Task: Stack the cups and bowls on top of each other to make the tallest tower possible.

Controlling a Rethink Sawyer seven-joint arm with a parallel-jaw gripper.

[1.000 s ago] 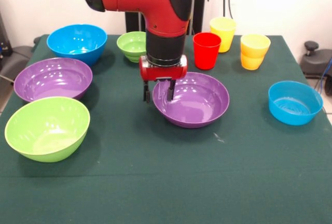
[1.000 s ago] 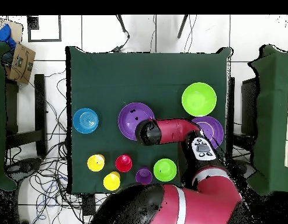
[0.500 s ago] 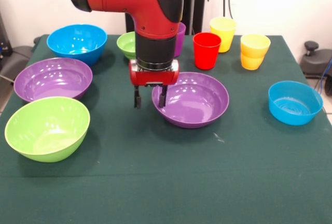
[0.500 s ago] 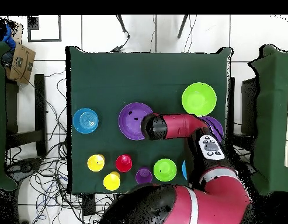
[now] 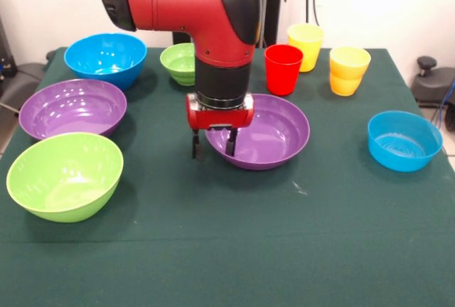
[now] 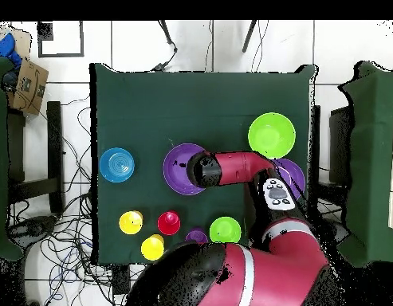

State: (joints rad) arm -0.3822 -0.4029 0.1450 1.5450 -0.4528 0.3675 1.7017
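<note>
**Ann:** Gripper [image 5: 212,146] down at the near-left rim of the centre purple bowl [image 5: 274,133] in the front view, fingers apart, one seemingly either side of the rim, holding nothing. A shallow bite could tip or skid that glossy bowl.

**Ben:** From overhead, the arm [image 6: 235,167] hides the rim of that bowl [image 6: 177,169]. No tower yet; cups and bowls sit separately.

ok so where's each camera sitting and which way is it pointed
Front view: across the table from the robot, facing it; the red and black arm descends from above, its tool open astride the near rim of the glossy purple plastic bowl.
Overhead view: above, looking straight down; base and arm fill the bottom.
Both show that bowl and the small blue plastic bowl.
</note>
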